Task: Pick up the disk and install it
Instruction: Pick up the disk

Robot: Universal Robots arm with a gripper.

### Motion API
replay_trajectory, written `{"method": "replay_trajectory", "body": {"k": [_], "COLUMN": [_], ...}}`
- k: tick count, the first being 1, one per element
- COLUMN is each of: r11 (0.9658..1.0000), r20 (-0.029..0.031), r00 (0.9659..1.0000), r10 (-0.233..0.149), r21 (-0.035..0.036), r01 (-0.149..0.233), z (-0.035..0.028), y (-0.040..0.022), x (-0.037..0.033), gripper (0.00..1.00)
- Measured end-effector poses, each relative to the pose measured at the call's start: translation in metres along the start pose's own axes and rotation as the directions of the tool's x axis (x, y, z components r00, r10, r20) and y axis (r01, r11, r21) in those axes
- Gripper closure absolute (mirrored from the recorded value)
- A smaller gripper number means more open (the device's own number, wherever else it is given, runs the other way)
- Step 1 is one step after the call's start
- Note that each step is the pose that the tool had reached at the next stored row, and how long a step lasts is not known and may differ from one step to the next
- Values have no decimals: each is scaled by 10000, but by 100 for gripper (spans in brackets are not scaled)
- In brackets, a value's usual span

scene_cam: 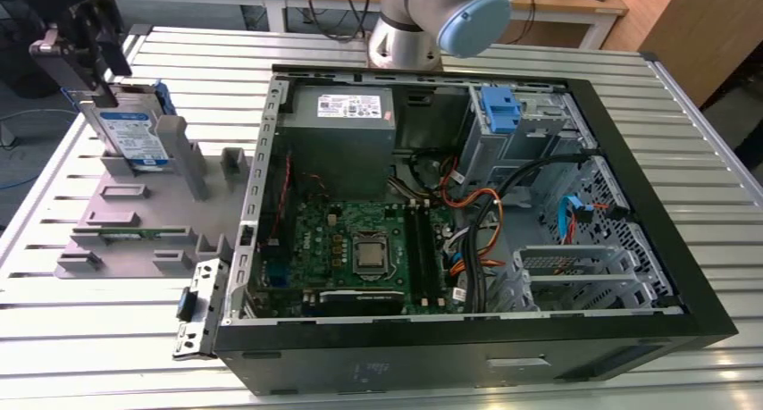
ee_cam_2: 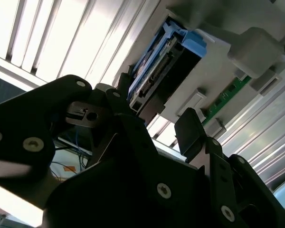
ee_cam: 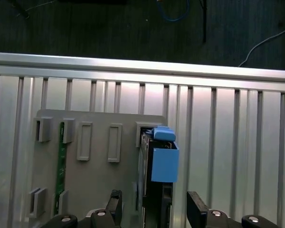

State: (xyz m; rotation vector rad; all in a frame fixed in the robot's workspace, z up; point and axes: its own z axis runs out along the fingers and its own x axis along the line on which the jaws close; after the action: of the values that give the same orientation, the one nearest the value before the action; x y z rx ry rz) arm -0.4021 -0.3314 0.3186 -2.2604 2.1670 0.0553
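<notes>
We find the disk (ee_cam: 164, 161) standing on edge in the holder (ee_cam: 99, 185), just beneath the gripper (ee_cam: 155, 196). Its jaws are spread astride the disk's broad faces, seemingly not touching.

Item: one arm (scene_cam: 406, 30), a grey cylindrical joint housing with a pale blue end cap (scene_cam: 474, 21), at the top of the exterior view.
Fitted: one gripper (scene_cam: 96, 81), black, two-fingered, at the exterior view's upper left, pointing downward.
Fingers (ee_cam: 115, 203): black, blunt-tipped, seen in both wrist views, parallel and set wide apart; jaws open, pads clasping nothing.
Linkage plates (ee_cam_2: 133, 190): black, jointed, fastened with silver screw heads, carrying the fingers in the second wrist view.
</notes>
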Motion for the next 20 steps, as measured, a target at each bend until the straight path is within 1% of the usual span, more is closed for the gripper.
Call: {"method": "replay_trajectory", "body": {"k": [8,10,11,13,15,20], "r11": [9998,9998,9997,9997,9997,9997], "r20": [-4,-5,-3,29,39,40], "r00": [9998,9998,9997,9997,9997,9997], "r10": [-177,-217,-235,-248,-250,-251], "r21": [-3,10,32,60,63,62], "r01": [177,217,235,248,250,251], "z": [145,173,177,181,182,181], "y": [25,29,30,30,29,30], "x": [4,4,5,4,4,-1], "gripper": [35,35,35,35,35,35]}}
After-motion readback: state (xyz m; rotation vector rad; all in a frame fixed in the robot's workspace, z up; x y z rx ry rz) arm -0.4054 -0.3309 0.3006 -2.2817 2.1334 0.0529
